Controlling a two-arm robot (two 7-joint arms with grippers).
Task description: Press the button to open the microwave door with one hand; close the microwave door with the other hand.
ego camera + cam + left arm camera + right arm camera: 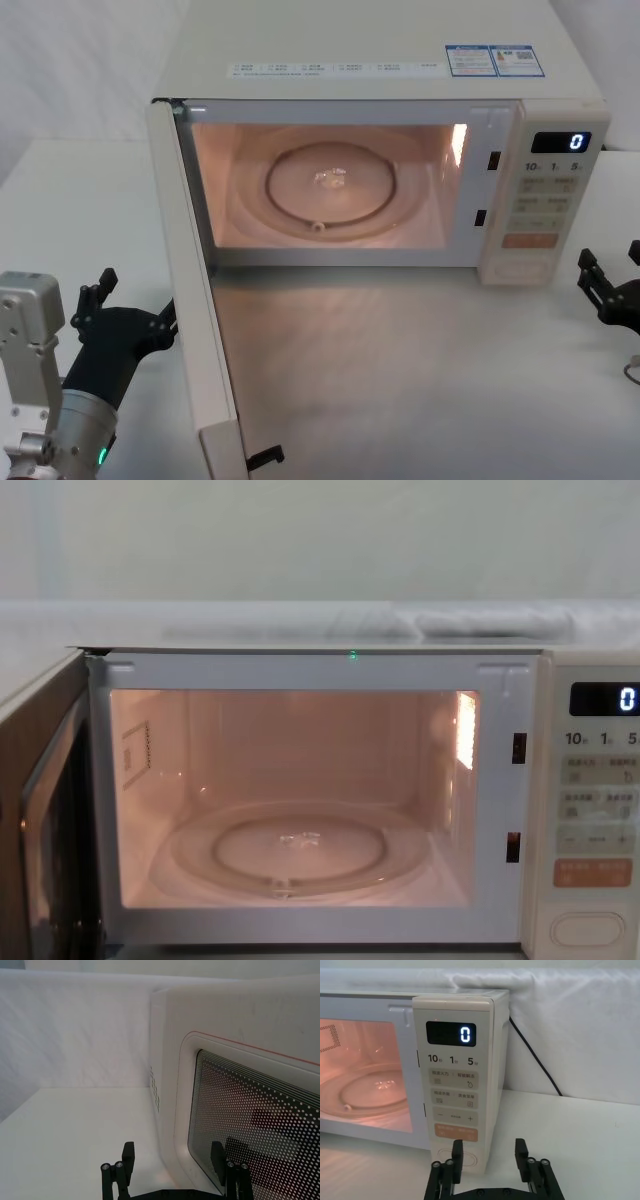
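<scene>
Swinging wide on its left hinge, the large cream microwave door with the dark dotted window and thin pink outline point(196, 330) stands fully open, edge-on toward the robot, leaving the lit cavity and its round glass turntable point(332, 188) exposed. The matte black left gripper point(125, 322) sits low on the white table point(420, 370) just beside the door's outer face, on the door's left; in the left wrist view its fingers point(129, 1156) are spread apart and empty, one of them lying in front of the window. The matte black right gripper point(612, 285) hangs at the table's right edge, just to the right of the narrow cream control panel point(541, 195). Its fingers point(457, 1152) are also released and hold nothing, with the wide cream oval button point(456, 1157) at the panel's bottom close behind the one nearer the microwave. The display reads 0.
</scene>
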